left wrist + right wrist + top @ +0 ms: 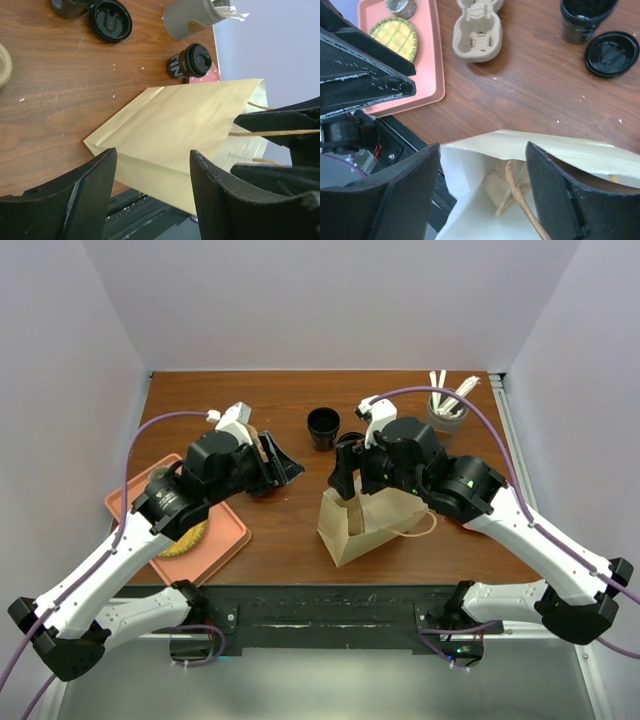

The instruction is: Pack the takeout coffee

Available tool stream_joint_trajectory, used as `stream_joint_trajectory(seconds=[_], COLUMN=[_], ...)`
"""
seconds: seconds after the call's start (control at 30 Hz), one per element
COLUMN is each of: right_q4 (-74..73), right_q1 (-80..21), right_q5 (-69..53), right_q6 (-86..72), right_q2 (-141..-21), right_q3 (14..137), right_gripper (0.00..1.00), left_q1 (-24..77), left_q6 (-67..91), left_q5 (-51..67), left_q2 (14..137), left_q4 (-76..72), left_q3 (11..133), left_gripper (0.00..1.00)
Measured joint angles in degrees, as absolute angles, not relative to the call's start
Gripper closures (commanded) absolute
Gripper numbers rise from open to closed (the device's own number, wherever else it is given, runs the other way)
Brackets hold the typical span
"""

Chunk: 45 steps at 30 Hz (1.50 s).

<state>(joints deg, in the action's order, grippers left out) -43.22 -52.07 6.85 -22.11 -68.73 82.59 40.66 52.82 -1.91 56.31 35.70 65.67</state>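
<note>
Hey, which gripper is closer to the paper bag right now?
Right. The right gripper is open at the paper bag, right over its mouth; the left gripper, also open, hangs off to the bag's left, apart from it.

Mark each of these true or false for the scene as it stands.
1. The takeout coffee sits outside the paper bag. True.
2. The left pincer is shut on the paper bag. False: its jaws stand open and hold nothing.
3. A loose black lid lies beside the lidless cup. True.
4. The pink tray is on the right side of the table. False: it is on the left side, near the left arm.
</note>
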Motion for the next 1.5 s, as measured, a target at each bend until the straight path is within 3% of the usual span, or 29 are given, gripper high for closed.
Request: stream_joint_trajectory(seconds=[0.93,1.17,1.5], right_q4=[-55.57,-54.81,-51.18], right_q1=[-52.07,-52.07,-52.07], right_q5=[5.96,6.33,6.96], right_q6=[-26.81,-30.11,-31.94], right_q2=[-69.12,-69.49,-70.06], right_q3=[91.59,87.74,84.73], right_gripper=[0.21,0.23,0.23], left_q1=[40.66,41.06,42.68], left_q6=[51.31,49.47,53.47], left_q5=[-0.43,4.1,6.04], left_q2=[58.83,57.82,58.57], left_q4=[30.2,26.39,22.87], left_q3=[65.8,63.24,58.33], left_gripper=[0.35,0.37,0.29])
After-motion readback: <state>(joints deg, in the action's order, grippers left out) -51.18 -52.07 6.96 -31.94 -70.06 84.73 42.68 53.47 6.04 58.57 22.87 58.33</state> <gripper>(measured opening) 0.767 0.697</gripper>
